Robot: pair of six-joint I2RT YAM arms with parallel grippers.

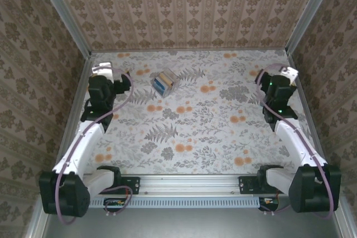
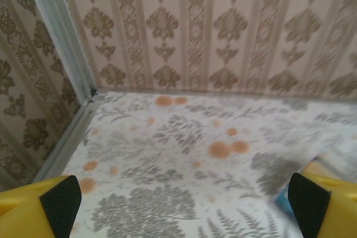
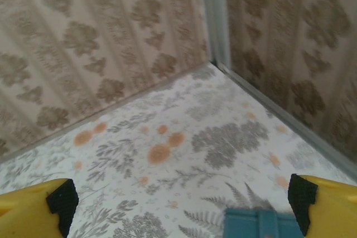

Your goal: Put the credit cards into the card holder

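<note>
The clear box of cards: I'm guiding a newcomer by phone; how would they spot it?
From above, find the floral table and its far side, left of centre, just right of the left gripper. A small clear box sits there; the credit cards on edge inside show blue, white and yellow stripes against the leaf print.

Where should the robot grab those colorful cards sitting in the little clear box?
Probably by their top edges, coming straight down from above. The cards seem to stand on edge, side by side, in the clear box, so its walls likely block their sides. The open left gripper is nearest.
</note>
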